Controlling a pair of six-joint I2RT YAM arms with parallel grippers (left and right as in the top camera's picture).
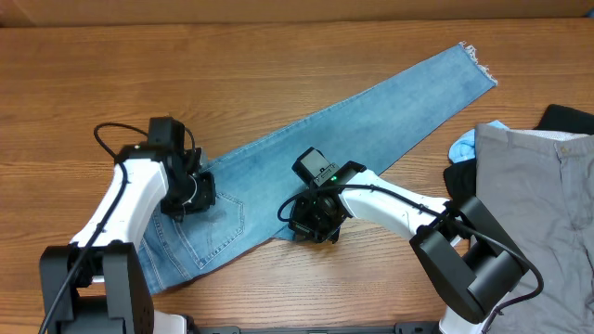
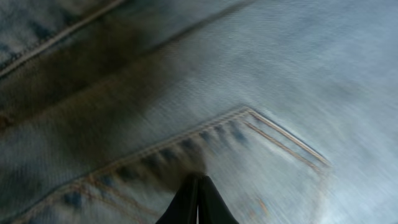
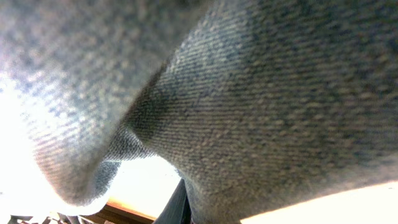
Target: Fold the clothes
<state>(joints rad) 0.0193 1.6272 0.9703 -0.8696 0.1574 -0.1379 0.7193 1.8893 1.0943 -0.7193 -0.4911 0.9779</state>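
**A:** Start with the left claw (image 1: 188, 193). What is it doing?

**B:** It's clenched. In the left wrist view its two dark fingers (image 2: 186, 205) meet in a point at the bottom centre of the frame, tips just above the denim just below a stitched seam of the back pocket (image 2: 267, 168). No cloth is pinched between them.

**A:** And the right claw (image 1: 313, 220)?

**B:** Closed too, and grasping the jeans (image 1: 371, 111) at their lower edge, just below the middle of the overhead frame. Its wrist camera is nearly filled by a bunched fold of denim (image 3: 280, 93) that rises from a dark finger (image 3: 177, 208) at the bottom edge, with a strip of wood showing underneath.

**A:** How do the jeans lie?

**B:** Diagonally across the wooden worktop (image 1: 278, 56), flat and single-width. The pocket end sits at the lower left and the frayed hem (image 1: 478, 63) reaches the upper right. The left claw is over the pocket end and the right claw is near the centre.

**A:** Anything else about?

**B:** At the right edge of the frame are grey trousers (image 1: 529, 186). A pale-blue garment (image 1: 464, 144) lies just beside them, and a black garment (image 1: 566, 119) is at the far upper right, all apart from the jeans.
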